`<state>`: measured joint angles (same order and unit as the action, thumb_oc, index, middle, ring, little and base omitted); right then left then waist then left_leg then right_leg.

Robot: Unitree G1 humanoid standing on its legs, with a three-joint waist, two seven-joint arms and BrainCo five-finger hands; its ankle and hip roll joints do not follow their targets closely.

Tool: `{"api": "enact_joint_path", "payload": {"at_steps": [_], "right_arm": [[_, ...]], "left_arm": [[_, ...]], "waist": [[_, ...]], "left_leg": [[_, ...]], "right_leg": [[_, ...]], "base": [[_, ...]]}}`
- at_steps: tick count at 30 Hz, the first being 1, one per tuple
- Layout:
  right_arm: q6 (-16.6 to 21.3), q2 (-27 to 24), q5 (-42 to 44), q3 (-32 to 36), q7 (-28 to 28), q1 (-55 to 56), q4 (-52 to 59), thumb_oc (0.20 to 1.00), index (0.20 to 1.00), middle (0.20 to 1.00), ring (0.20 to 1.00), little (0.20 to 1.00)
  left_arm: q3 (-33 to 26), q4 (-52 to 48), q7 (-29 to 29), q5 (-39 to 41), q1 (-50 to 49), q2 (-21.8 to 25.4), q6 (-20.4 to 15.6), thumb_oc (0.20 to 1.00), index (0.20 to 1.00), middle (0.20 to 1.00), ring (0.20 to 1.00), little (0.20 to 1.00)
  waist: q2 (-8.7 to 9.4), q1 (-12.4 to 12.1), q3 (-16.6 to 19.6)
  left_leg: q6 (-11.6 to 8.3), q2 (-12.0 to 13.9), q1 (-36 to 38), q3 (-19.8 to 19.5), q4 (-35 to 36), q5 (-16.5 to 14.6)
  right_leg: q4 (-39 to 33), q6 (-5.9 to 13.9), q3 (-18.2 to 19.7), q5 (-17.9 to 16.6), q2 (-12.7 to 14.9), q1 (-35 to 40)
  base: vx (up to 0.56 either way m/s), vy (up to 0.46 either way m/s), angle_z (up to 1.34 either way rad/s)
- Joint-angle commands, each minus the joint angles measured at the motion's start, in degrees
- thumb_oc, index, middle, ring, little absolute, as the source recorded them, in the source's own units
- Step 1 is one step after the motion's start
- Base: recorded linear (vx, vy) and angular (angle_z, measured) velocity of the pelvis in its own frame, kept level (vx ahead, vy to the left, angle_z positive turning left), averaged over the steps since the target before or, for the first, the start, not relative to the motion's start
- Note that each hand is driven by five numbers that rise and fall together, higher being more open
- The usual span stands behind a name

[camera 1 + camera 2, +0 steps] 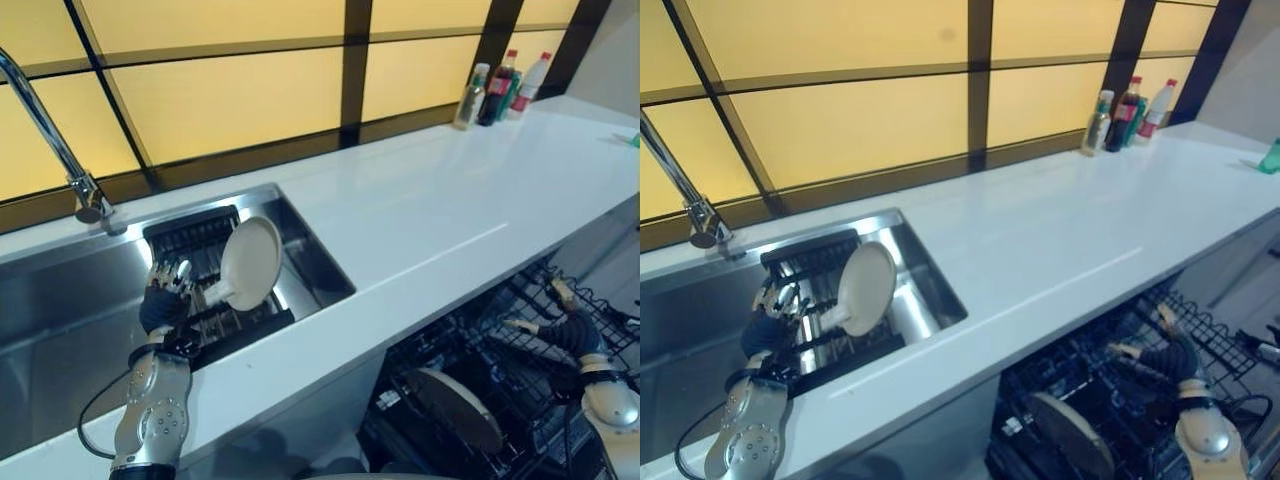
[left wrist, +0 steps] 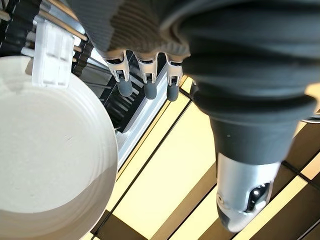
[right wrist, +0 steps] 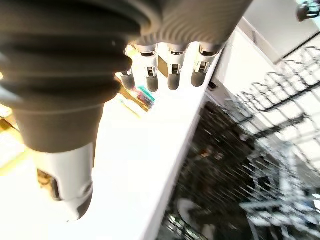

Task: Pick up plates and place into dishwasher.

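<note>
A white plate (image 1: 250, 262) stands on edge in the black dish rack (image 1: 200, 240) inside the sink. My left hand (image 1: 165, 300) is just left of it, down in the sink, open with straight fingers (image 2: 147, 82); the plate (image 2: 50, 160) sits beside them, not held. My right hand (image 1: 570, 335) hovers open over the pulled-out dishwasher rack (image 1: 520, 300) at the lower right, fingers (image 3: 172, 75) spread and holding nothing. Another plate (image 1: 458, 408) stands in the dishwasher's lower rack, left of that hand.
A steel sink (image 1: 60, 310) with a tall faucet (image 1: 50, 130) is set into the white counter (image 1: 450, 210). Several bottles (image 1: 497, 88) stand at the counter's far right corner, and a green item (image 1: 1270, 158) lies at the right edge.
</note>
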<state>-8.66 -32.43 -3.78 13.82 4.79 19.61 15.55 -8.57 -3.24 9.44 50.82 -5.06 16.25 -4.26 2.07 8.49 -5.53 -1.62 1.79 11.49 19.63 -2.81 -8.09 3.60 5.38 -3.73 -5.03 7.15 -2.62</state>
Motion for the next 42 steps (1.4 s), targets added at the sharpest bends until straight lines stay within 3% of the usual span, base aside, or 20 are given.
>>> {"api": "enact_joint_path", "payload": {"at_steps": [1,7,13,21,25,34,38,42], "right_arm": [[3.46,-1.54,0.35,2.14,2.28,-2.77,2.91,1.0,1.0,1.0,1.0,1.0],[5.29,-1.93,2.69,2.36,5.34,-3.97,3.28,1.0,1.0,1.0,1.0,1.0],[12.16,-2.97,6.29,2.0,10.91,-8.07,6.09,1.0,1.0,1.0,1.0,1.0],[18.21,-1.57,6.85,0.16,13.25,-10.68,8.46,1.0,1.0,1.0,1.0,1.0],[18.18,-1.9,6.84,-0.71,13.18,-12.0,8.09,1.0,1.0,1.0,1.0,1.0],[16.56,-1.75,6.47,-2.55,12.69,-12.53,7.77,1.0,1.0,1.0,1.0,1.0],[16.28,-2.27,7.69,-2.56,11.32,-11.79,7.98,1.0,1.0,1.0,1.0,1.0],[16.22,-3.96,9.42,-3.17,10.23,-11.7,7.12,1.0,1.0,1.0,1.0,1.0]], "left_arm": [[-3.5,-0.36,-2.39,1.1,1.35,2.24,-3.27,1.0,1.0,1.0,1.0,1.0],[-3.38,-0.04,-2.31,-0.27,1.76,2.71,-3.74,1.0,1.0,1.0,1.0,1.0],[-2.74,-0.6,0.82,-14.56,4.94,6.5,-9.05,1.0,1.0,1.0,1.0,1.0],[-1.02,-0.81,3.43,-26.43,6.47,9.45,-9.21,1.0,1.0,1.0,1.0,1.0],[0.13,-0.32,5.48,-34.59,8.06,12.57,-9.88,1.0,1.0,1.0,1.0,1.0],[0.96,-0.55,3.39,-38.95,9.3,16.24,-8.19,1.0,1.0,1.0,1.0,1.0],[1.32,-0.4,2.34,-47.39,8.49,18.79,-8.37,1.0,1.0,1.0,1.0,1.0],[4.08,4.52,6.27,-59.66,10.41,25.97,-10.31,1.0,1.0,1.0,1.0,1.0]], "waist": [[1.53,0.62,0.75],[1.25,0.38,1.59],[0.49,0.39,2.07],[-0.57,-0.05,2.61],[-0.83,-0.37,2.88],[-1.64,-0.2,3.14],[-2.05,0.37,2.75],[-2.64,1.72,2.33]], "left_leg": [[4.77,-1.91,-1.77,-0.88,-3.19,-4.4],[4.66,-1.9,-1.4,-0.95,-2.34,-4.19],[4.64,-2.0,-1.2,-0.98,-2.2,-4.48],[4.6,-2.32,-1.1,-1.73,-2.25,-4.7],[4.39,-2.23,-1.15,-1.9,-2.21,-4.58],[4.19,-2.1,-1.09,-1.89,-2.06,-4.41],[4.27,-1.98,-0.92,-1.46,-2.22,-4.6],[4.46,-1.87,-0.58,-0.47,-2.08,-4.54]], "right_leg": [[-2.44,4.27,-0.21,1.32,-0.57,-0.28],[-3.48,3.92,-0.45,1.9,-0.73,0.5],[-3.22,4.06,-0.6,2.03,-0.47,0.1],[-2.62,4.2,-0.86,2.03,0.21,-0.16],[-2.66,4.21,-1.43,2.45,0.44,0.23],[-2.58,4.07,-1.6,3.1,0.25,0.45],[-2.16,4.1,-1.35,3.27,0.07,0.1],[-1.65,4.24,-0.99,3.34,-0.07,-0.4]], "base": [[0.0,0.0,0.0],[0.0,0.0,0.0],[0.0,0.0,0.0],[0.0,0.0,0.0],[0.01,-0.009,0.02],[0.04,-0.023,0.07],[0.05,-0.027,0.0],[0.08,-0.035,-0.03]]}}
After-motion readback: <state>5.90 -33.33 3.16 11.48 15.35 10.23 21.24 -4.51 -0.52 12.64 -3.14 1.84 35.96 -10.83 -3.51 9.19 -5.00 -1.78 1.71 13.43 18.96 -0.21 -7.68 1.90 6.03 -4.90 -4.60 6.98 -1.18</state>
